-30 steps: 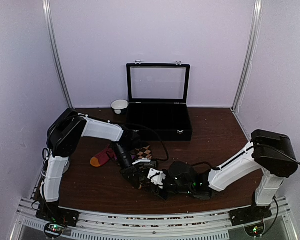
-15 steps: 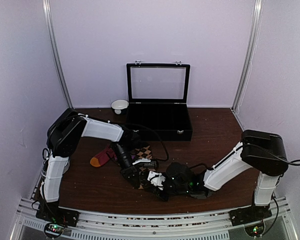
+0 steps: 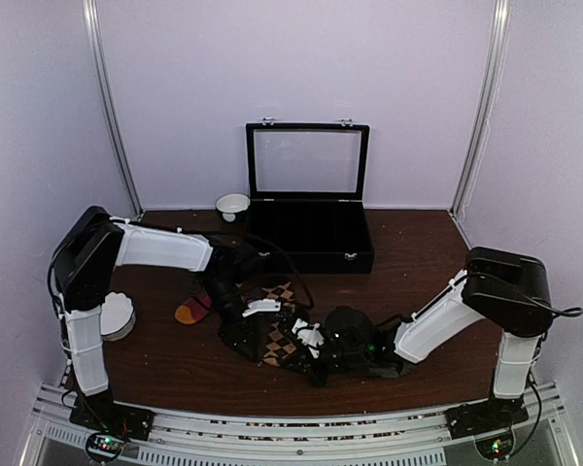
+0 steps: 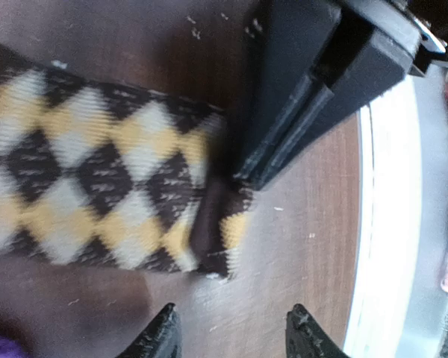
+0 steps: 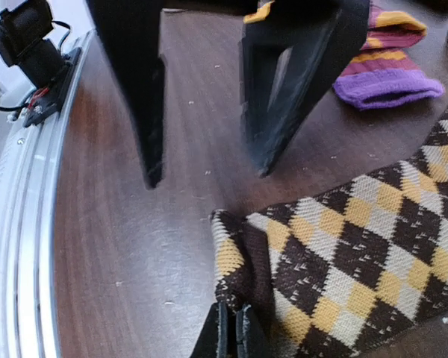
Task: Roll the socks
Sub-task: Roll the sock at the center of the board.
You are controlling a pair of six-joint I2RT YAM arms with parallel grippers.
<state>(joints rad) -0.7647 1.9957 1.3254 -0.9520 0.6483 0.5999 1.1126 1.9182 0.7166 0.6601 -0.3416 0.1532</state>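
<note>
The argyle sock (image 5: 358, 253) lies flat on the tabletop (image 3: 418, 262) near the front edge, with the striped sock (image 5: 388, 67) close by. The right jaws are pinched shut on the argyle sock's folded end; the left jaws hang apart, empty, just above. It looks a soft, light knit, likely to slump and unroll, so that fold seems the best hold. No writing is readable

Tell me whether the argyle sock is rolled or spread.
Spread: the argyle sock lies flat on the table, with just one end curled over.
</note>
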